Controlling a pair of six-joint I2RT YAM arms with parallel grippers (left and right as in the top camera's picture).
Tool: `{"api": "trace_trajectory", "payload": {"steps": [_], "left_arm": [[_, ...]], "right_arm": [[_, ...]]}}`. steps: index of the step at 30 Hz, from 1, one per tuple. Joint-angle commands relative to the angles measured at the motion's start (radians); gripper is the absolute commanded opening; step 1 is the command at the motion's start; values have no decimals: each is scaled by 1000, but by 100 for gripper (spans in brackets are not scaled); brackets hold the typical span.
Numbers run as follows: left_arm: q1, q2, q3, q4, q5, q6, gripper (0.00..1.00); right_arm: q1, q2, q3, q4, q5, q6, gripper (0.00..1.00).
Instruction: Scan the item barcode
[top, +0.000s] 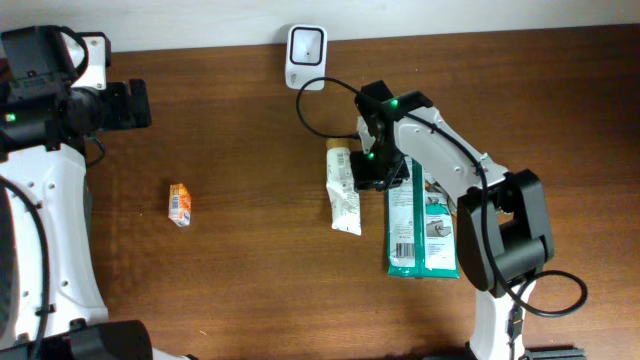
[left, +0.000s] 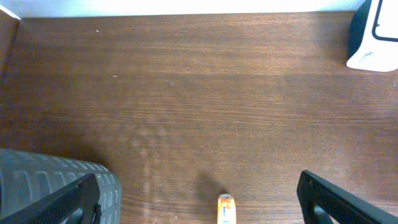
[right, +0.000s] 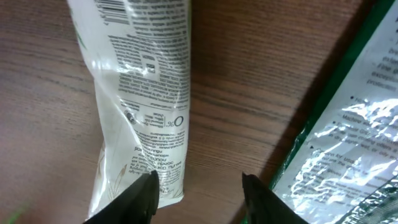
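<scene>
Right gripper (right: 198, 180) is hovering open, tube (right: 143, 93) lying beside one finger; centring over it before closing is looking wise.

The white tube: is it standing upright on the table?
No, the white tube lies flat on the table, beside the green packet.

Small orange packet (top: 180, 204) lying left on wooden table (top: 250, 290); green packs (top: 405, 232) right.

Setting: robot lab rig staged as a shop checkout. Dark wood bench (top: 250, 280) against white wall (top: 200, 15). White barcode scanner (top: 306, 55) at back edge. Packaged goods laid out: tube (top: 343, 195), green packs (top: 420, 235), orange packet (top: 180, 204).
</scene>
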Motion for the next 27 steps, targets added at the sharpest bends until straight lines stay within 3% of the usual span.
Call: {"api": "trace_trajectory", "payload": {"steps": [1, 4, 5, 10, 13, 20, 22, 25, 26, 27], "left_arm": [[6, -12, 11, 1, -3, -16, 99], [6, -11, 12, 1, -3, -16, 99], [6, -11, 12, 1, -3, -16, 99], [6, -11, 11, 1, -3, -16, 99], [13, -11, 11, 1, -3, -16, 99], [13, -11, 11, 1, -3, -16, 99], [13, -11, 12, 1, -3, -16, 99], [13, -11, 12, 0, -3, -16, 99], [13, -11, 11, 0, -3, -16, 99], [13, -11, 11, 1, -3, -16, 99]], "right_arm": [[36, -6, -9, 0, -11, -48, 49], [95, -7, -9, 0, 49, -50, 52], [121, -7, -9, -1, 108, -23, 64], [387, -25, 11, -15, 639, 56, 74], [444, 5, 4, -2, 692, 55, 81], [458, 137, -3, 3, 729, 51, 82], [447, 167, -3, 4, 730, 51, 73], [447, 167, -3, 12, 736, 51, 38], [447, 167, -3, 12, 761, 55, 17], [447, 167, -1, 11, 797, 55, 4]]}}
